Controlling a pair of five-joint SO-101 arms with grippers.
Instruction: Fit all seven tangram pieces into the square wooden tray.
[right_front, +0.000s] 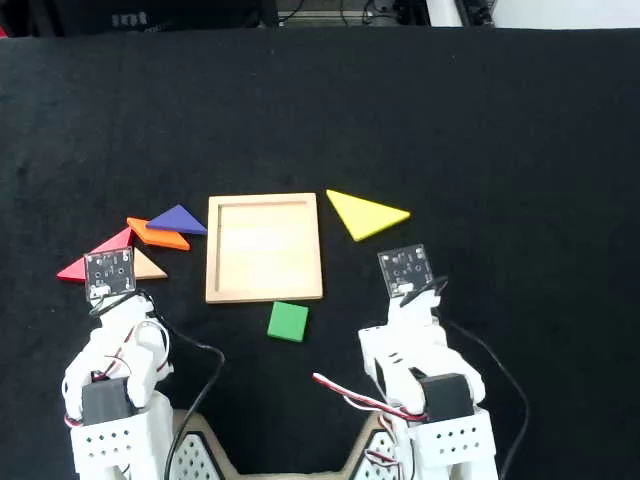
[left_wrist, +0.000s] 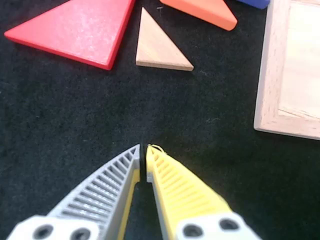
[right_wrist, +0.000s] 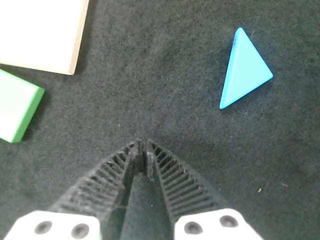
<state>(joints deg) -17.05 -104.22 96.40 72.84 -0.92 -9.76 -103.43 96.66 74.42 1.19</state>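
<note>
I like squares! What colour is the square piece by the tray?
The square piece is green; the high view shows it best.

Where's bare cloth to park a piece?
Free: cloth on the far side of the tray and right of the yellow triangle. Crowded: left of the tray, where red triangle, orange piece, blue triangle and wooden triangle bunch.

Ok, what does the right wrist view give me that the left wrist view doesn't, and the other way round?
Right wrist view, not left: a light blue triangle, the green square and the right gripper, black jaws shut.
Left wrist view, not right: the red triangle, a plain wooden triangle, the orange piece, an edge of a dark blue piece and the left gripper, grey and yellow jaws shut.
Both: part of the wooden tray and the black cloth.
</note>
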